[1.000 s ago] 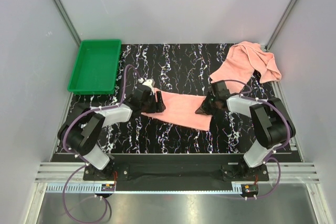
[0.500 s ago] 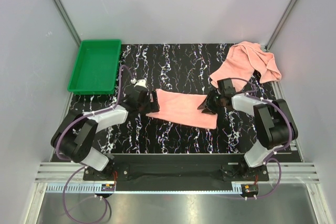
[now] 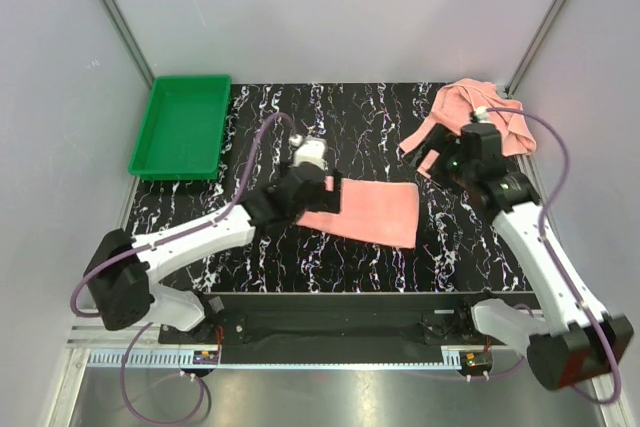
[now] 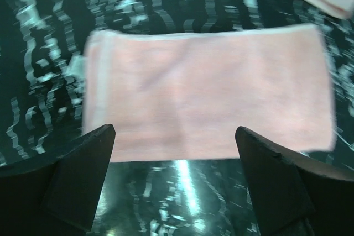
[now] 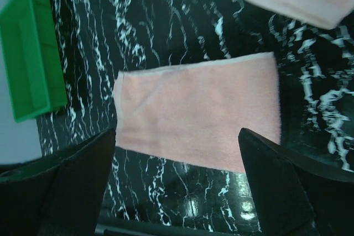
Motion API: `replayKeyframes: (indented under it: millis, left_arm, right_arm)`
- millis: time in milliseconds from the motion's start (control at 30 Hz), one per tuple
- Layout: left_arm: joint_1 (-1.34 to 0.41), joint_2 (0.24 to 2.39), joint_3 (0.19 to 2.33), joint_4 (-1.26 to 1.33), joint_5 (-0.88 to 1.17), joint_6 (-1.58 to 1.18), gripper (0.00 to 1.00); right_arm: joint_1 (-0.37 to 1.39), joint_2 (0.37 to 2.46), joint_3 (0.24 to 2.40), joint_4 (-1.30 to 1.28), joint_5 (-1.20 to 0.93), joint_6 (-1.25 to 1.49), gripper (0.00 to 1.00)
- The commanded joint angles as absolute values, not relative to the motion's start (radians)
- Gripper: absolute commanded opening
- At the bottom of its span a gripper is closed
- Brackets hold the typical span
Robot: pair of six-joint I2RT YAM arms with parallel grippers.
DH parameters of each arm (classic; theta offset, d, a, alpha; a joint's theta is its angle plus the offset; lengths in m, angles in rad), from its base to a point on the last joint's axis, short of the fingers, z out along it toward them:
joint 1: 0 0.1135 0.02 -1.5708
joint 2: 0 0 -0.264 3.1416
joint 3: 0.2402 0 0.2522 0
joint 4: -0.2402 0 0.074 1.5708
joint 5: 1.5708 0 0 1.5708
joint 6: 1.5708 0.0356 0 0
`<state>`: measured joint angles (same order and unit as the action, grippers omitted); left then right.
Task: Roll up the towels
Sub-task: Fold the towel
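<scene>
Wide open and empty at the left gripper [image 3: 318, 187]; the same at the right gripper [image 3: 440, 159], nothing held. Ahead of the left jaws, its near long edge level with the fingertips in the wrist view: the flat towel [image 3: 365, 209], smooth, on the table [image 3: 340, 117]. Also ahead of the right jaws and partly hidden by the right-hand finger, but well apart from them. Off past the right jaws' right-hand finger: the crumpled towel [image 3: 480, 117], touched by neither gripper. Far beyond the left-hand finger in that same view: the tray [image 3: 183, 125].

Judged as the very start of rolling the flat towel, with no turn made yet. To do it well:

- Choose one short end, out toward one finger of the left jaws, and work from there only.
- Come down low, jaws spread, and pinch the hem alone rather than scraping the table.
- Make the first turn tight and small, to avoid a slack roll later.
- Keep that turn square to the long edges, to avoid a cone.
- Pin the opposite end with the right gripper against sliding.
- Advance in short turns, re-gripping near the roll's middle.
- Leave the crumpled towel for afterwards; likely in need of spreading flat first.
</scene>
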<state>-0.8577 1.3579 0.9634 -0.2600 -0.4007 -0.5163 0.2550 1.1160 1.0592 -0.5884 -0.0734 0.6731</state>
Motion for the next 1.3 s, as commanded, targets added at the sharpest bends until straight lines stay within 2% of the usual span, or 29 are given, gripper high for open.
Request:
replayKeyframes:
  millis: [0,133,367,500,867,1233,1267]
  left_arm:
    - [-1.018,1.426,1.078,-0.285,-0.558,-0.46,0.97]
    - [-1.143,1.607,1.225,-0.314,-0.574,-0.462,0.93]
    - [-1.301,1.989,1.573,-0.405,-0.591,-0.459,0.92]
    - [-1.321,2.085,1.664,-0.423,-0.568,-0.482,0.91]
    - [-1.335,2.2,1.723,-0.4,-0.575,-0.488,0.87]
    - [-1.339,2.39,1.904,-0.518,-0.66,-0.494,0.63]
    - [-1.338,2.399,1.902,-0.523,-0.666,-0.5,0.56]
  right_arm:
    - [0.253,1.014,1.101,-0.765,0.202,0.689,1.0]
    - [0.252,0.951,1.118,-0.84,0.297,0.712,1.0]
    - [0.252,0.845,1.109,-0.911,0.308,0.749,1.0]
    - [0.252,0.804,1.104,-0.933,0.298,0.756,1.0]
    - [0.25,0.749,1.088,-0.96,0.29,0.765,1.0]
    - [0.252,0.727,1.071,-0.969,0.285,0.765,1.0]
    - [0.252,0.727,1.069,-0.969,0.288,0.764,1.0]
